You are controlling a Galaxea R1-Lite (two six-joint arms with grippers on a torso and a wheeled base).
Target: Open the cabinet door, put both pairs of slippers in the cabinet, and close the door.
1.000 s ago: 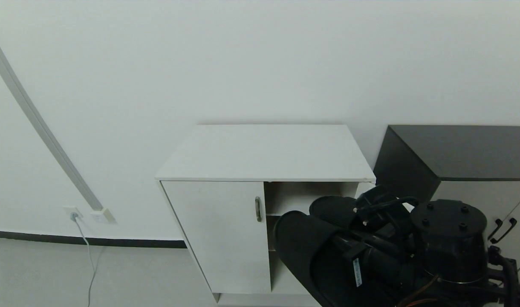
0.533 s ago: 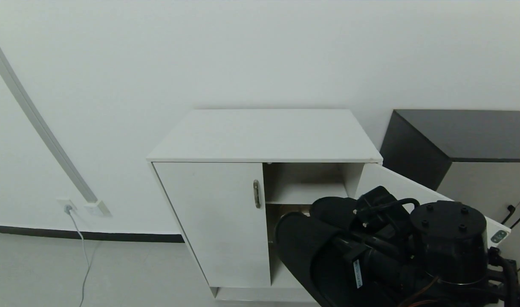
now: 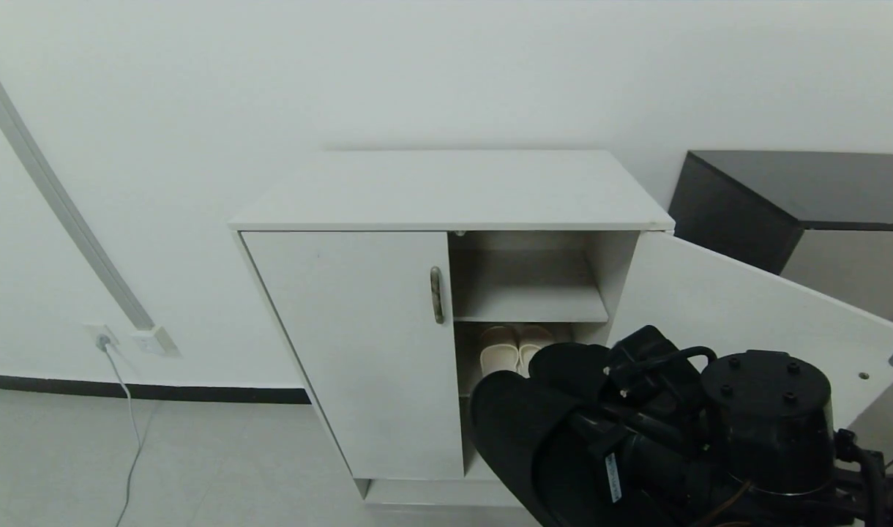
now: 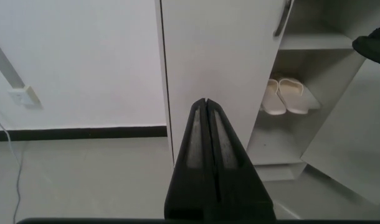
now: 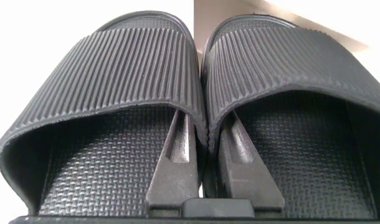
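Note:
The white cabinet [image 3: 446, 190] stands against the wall with its left door [image 3: 351, 344] closed and its right door [image 3: 746, 322] swung open. A cream pair of slippers [image 3: 516, 348] [image 4: 288, 96] lies side by side on the lower shelf. My right gripper [image 5: 207, 118] is shut on the touching inner straps of a black pair of slippers [image 3: 534, 424] [image 5: 115, 81], held in front of the open compartment, low and to the right. My left gripper [image 4: 205, 102] is shut and holds nothing, facing the closed left door.
The upper shelf [image 3: 527, 304] is bare. A dark-topped cabinet [image 3: 798, 190] stands right of the open door. A wall socket with a hanging cable [image 3: 99, 340] and a slanted grey conduit [image 3: 58, 205] are on the left. Open floor [image 3: 161, 468] lies before the left door.
The head camera has moved, so the cabinet sits higher in the picture and its inside with the cream slippers has come into view. The right gripper keeps hold of the black slippers.

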